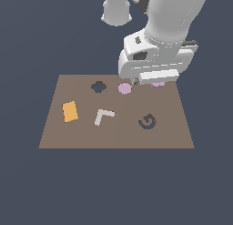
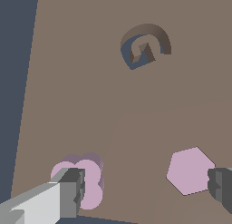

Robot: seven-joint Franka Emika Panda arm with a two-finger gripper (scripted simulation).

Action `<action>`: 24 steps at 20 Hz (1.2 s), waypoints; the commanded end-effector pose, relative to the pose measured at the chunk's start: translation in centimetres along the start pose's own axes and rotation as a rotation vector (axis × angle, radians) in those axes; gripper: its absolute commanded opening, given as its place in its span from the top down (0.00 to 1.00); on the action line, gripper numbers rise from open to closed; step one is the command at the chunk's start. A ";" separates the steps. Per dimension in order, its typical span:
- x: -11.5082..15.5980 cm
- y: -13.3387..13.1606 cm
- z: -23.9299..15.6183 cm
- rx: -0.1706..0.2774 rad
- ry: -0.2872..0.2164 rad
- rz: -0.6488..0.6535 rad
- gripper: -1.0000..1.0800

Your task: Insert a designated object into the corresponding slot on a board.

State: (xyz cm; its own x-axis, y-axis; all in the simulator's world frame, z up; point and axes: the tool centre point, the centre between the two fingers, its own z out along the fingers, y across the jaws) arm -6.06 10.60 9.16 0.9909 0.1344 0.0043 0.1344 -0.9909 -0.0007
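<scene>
The designated object (image 2: 90, 175), a pale pink lobed block, lies on the board (image 1: 113, 133) near its far edge. In the exterior view only a sliver of it (image 1: 158, 84) shows under the hand. My gripper (image 2: 147, 187) hangs low over the board, open, with nothing between its fingers. One finger (image 2: 68, 193) partly covers the block, and whether it touches is unclear. The other finger (image 2: 221, 189) stands by the pink disc (image 2: 190, 171). The slot (image 1: 98, 86), a dark lobed hole, lies beyond the disc (image 1: 124, 88) toward the exterior view's left, away from my gripper (image 1: 145, 83).
An orange rectangle (image 1: 70, 111), a white L (image 1: 103, 116) and a dark spiral (image 1: 147, 121) sit on the nearer half of the board. The spiral (image 2: 145, 46) also shows in the wrist view. Dark blue floor surrounds the board.
</scene>
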 end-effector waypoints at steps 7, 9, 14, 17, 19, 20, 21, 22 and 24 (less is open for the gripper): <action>-2.9 -5.3 3.6 0.001 -0.004 -0.077 0.04; -3.2 -5.8 3.9 0.001 -0.004 -0.085 0.04; -3.3 -6.0 4.1 0.000 -0.004 -0.088 0.04; -3.3 -6.0 4.3 0.000 -0.005 -0.089 0.04; -3.3 -6.0 4.7 0.000 -0.005 -0.089 0.04; -3.3 -6.0 5.0 0.000 -0.005 -0.088 0.04; -3.3 -6.0 5.3 0.000 -0.005 -0.088 0.04; -3.3 -6.0 5.6 0.000 -0.005 -0.088 0.04; -3.3 -6.0 6.0 0.000 -0.005 -0.088 0.04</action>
State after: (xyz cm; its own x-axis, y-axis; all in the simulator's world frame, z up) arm -10.16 16.12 3.46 0.9753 0.2210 -0.0007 0.2210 -0.9753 -0.0002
